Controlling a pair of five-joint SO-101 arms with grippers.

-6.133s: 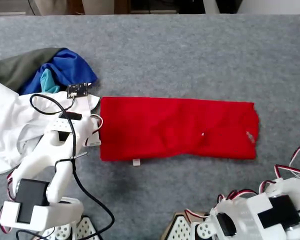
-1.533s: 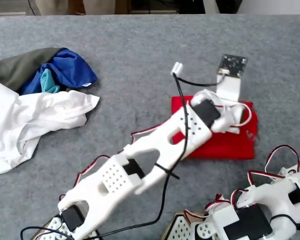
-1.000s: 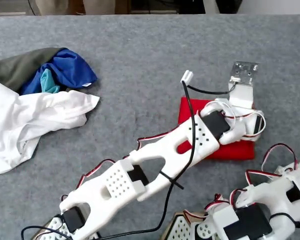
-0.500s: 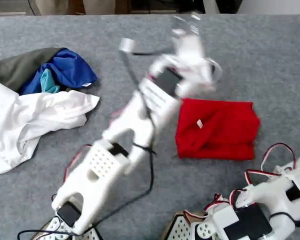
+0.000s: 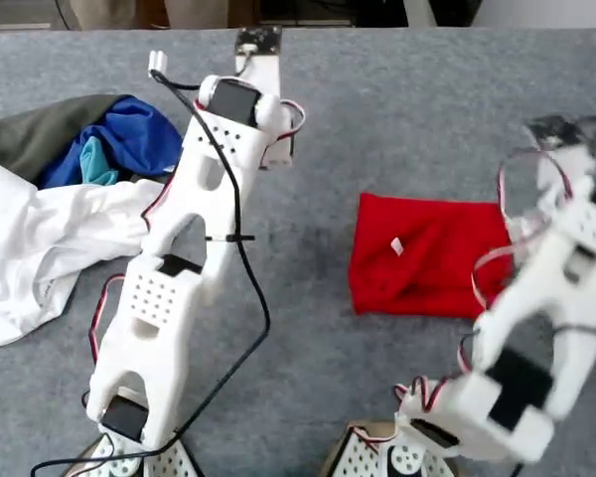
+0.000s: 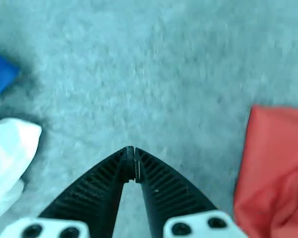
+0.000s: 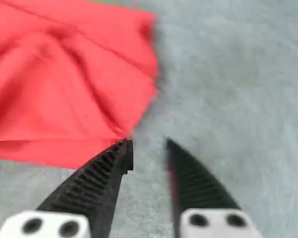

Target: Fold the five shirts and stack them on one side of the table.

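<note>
- A robotics lab or test bench is suggested.
- The counter (image 5: 397,109) is covered from edge to edge in grey felt-like fabric, as a work surface would be.
- The left arm (image 5: 159,298) and the right arm (image 5: 561,268) are built of white plastic shells and perforated plates. Black, red and white cables (image 5: 265,313) are left exposed along them.
- Beyond the far edge a narrow strip of room is seen, with brown wooden furniture (image 5: 194,12) and dark shapes too cropped to be named.

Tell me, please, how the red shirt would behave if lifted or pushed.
The red shirt is probably floppy: its folds look soft and creased, so lifted by one edge it would likely unfold. Pushed, it may bunch rather than slide on the fuzzy table.
</note>
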